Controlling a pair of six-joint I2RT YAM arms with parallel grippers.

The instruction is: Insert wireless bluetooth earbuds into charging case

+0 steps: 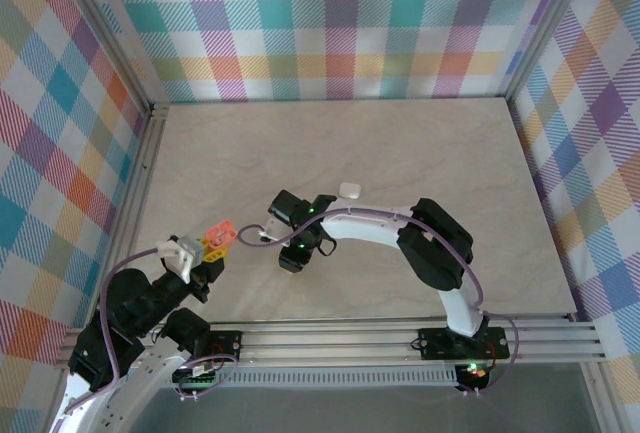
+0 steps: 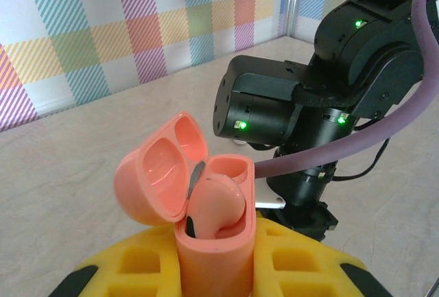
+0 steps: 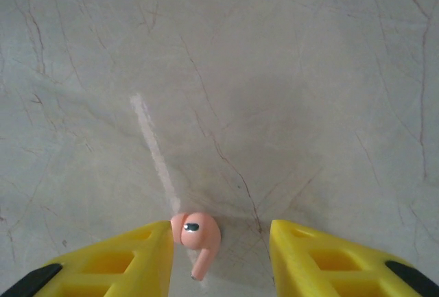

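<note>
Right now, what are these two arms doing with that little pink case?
The left gripper holds an open salmon-pink charging case with one pink earbud already seated inside. The right gripper stands open around a second pink earbud low over the table, touching one finger but not yet pinched.

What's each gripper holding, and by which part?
Left gripper clamps the open pink case by its lower body. Right gripper holds nothing; a pink earbud lies between its open fingers.
</note>
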